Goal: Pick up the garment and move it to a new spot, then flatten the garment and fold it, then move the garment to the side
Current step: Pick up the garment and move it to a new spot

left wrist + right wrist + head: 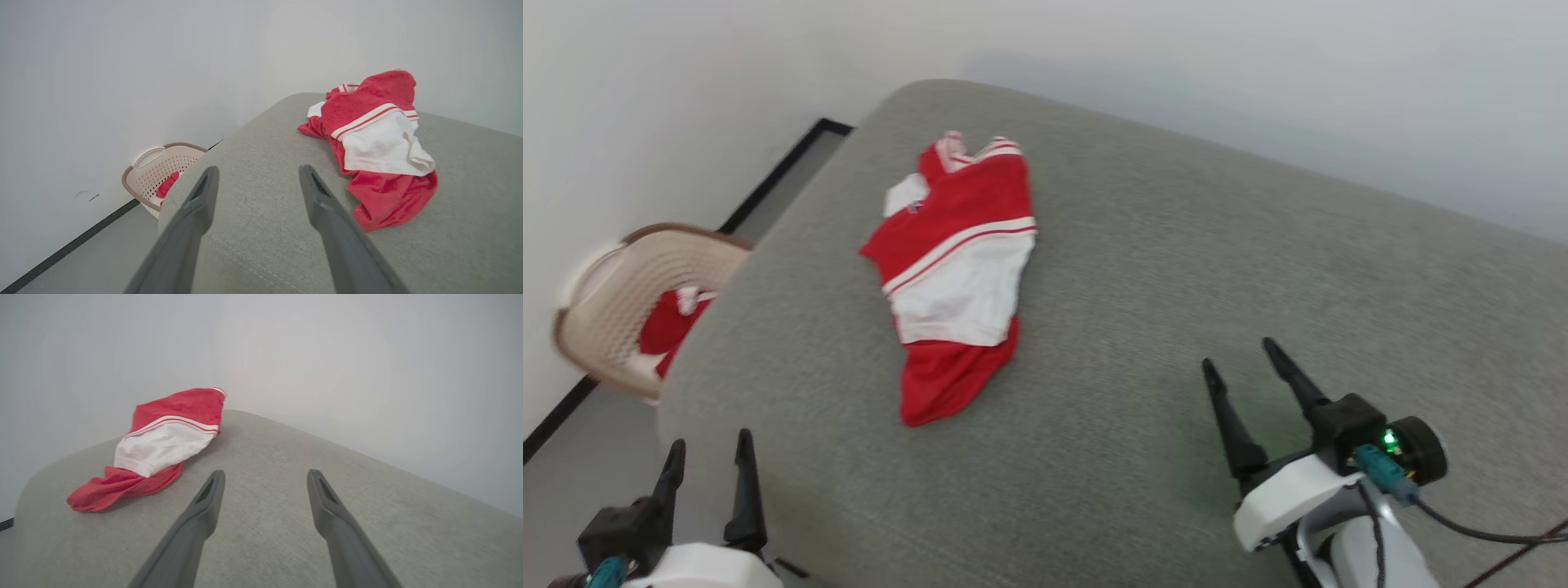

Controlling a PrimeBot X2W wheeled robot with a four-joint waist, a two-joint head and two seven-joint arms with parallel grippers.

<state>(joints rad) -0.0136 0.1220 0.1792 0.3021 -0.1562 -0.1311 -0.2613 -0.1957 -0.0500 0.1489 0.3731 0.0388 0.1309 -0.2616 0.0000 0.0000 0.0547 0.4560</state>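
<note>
Crumpled garment (956, 269) far and right of left gripper (711, 439), far-left of right gripper (1237, 354), long axis near-to-far. Both spread wide, holding nothing. Probably nearer the left.

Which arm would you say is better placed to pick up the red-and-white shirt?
Probably the left: in its wrist view the red hem of the shirt lies just beside the open left gripper; the right gripper, also open, looks farther off.
</note>
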